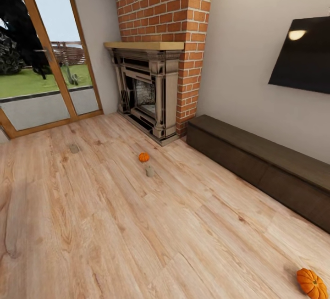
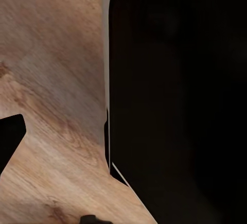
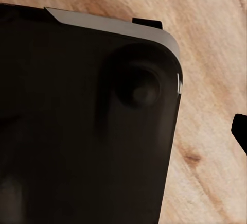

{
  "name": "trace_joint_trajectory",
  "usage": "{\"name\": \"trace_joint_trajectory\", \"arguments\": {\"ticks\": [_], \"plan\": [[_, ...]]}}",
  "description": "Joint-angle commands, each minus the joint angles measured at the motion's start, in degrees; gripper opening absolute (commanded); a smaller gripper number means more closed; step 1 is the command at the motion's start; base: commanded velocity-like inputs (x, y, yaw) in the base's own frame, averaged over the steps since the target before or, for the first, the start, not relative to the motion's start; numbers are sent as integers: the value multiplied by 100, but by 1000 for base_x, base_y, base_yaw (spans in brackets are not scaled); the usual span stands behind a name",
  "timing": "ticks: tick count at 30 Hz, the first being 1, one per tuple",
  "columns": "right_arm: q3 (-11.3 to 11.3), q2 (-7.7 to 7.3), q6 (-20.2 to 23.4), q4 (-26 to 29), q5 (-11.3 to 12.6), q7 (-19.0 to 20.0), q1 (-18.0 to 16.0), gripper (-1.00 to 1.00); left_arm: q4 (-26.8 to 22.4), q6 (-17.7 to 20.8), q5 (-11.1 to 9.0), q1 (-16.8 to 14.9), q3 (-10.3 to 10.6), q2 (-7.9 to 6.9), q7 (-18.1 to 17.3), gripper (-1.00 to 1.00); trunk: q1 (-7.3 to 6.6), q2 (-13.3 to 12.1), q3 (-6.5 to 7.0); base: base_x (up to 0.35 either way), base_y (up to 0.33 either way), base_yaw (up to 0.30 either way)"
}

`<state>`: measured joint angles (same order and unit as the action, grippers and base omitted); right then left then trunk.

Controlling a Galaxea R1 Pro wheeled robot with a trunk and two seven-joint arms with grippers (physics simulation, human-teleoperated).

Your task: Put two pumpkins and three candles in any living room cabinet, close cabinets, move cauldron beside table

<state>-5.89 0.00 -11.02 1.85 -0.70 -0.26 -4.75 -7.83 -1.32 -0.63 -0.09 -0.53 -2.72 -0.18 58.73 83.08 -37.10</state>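
Taking the fireplace (image 1: 149, 92) as the landmark and reading left to right in the head view: well to its left stands the glazed patio door (image 1: 43, 60); on the wooden floor (image 1: 114, 225) in front and to the left of the fireplace lies a small grey-cream candle (image 1: 74, 148). Just in front of the fireplace hearth sits a small pumpkin (image 1: 144, 157), with a second candle (image 1: 150, 171) just beside it on the near side. To the right of the fireplace, along the wall under the television (image 1: 305, 56), runs the cabinet (image 1: 261, 163), with all visible fronts flush and shut. Far from the fireplace, at the near right of the floor, rests the second pumpkin (image 1: 312, 283). A third candle and the cauldron cannot be located. Judged progress: no item is stowed; both pumpkins and the visible candles remain on the floor, so all placements, the cabinet closing check and the cauldron positioning are outstanding. The wrist views present dark robot bodywork over floorboards; whether either gripper is released or clenched cannot be told.
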Motion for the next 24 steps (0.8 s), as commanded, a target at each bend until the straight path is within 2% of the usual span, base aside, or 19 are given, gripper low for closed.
{"name": "trace_joint_trajectory", "arguments": {"ticks": [1, 11, 17, 24], "plan": [[0, 0, -3, 0, 0, 0, 0, 100, 1, 0, 1, 0, 0, 0, 0, 100, 0, 0, 9, 0, 0, 0], [0, 1, -5, 0, 0, 0, 0, 100, -7, 0, -6, 0, 0, -9, 0, 100, 0, 0, 100, 4, 4, 0], [0, 0, -5, 0, 0, 0, 0, 100, -8, 0, -7, 0, 0, -10, 8, 100, 0, 0, 154, 199, 187, -27], [0, -8, -5, 0, 4, 0, 0, 100, -8, 0, -7, 0, -6, -17, 9, 100, 0, 0, 205, 226, 217, -171]]}}
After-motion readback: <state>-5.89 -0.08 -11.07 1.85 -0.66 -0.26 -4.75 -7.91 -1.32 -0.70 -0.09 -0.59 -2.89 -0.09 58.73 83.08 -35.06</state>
